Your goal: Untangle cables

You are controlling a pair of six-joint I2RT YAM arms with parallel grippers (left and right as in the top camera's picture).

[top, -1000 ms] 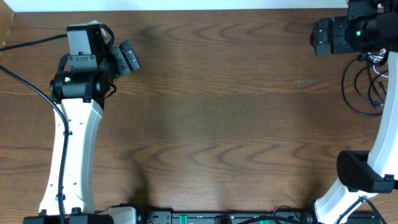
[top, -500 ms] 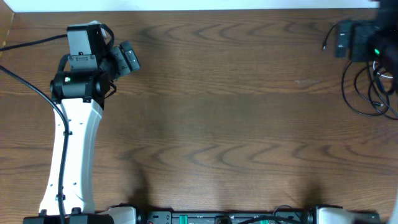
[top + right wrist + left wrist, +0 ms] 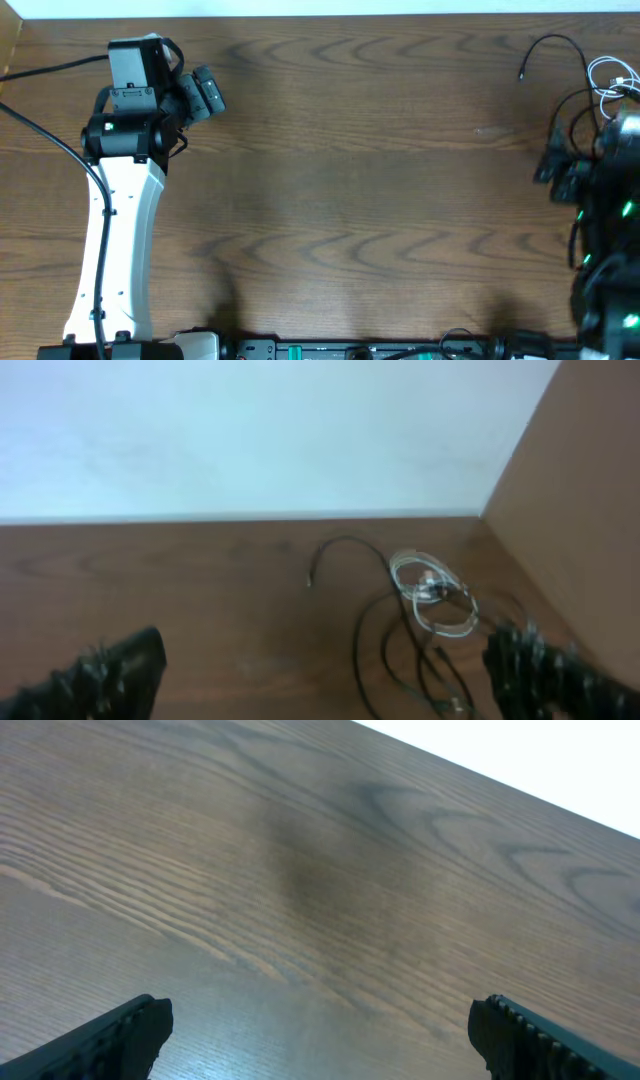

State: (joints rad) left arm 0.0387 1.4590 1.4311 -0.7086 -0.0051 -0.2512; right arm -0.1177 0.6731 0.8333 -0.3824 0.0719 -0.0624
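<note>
A black cable (image 3: 347, 541) and coiled white cable (image 3: 430, 586) overlap at the far right corner of the table (image 3: 380, 180). The left gripper (image 3: 320, 1035) and right gripper (image 3: 325, 670) gape wide, empty.

One black cable (image 3: 553, 38) and one white cable (image 3: 610, 72) are counted at the far right. Two arms are counted: left arm (image 3: 110, 250), right arm (image 3: 605, 230).

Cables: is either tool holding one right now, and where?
Nothing held. Left tool and right tool are open and empty; black cable and white cable lie untouched.
</note>
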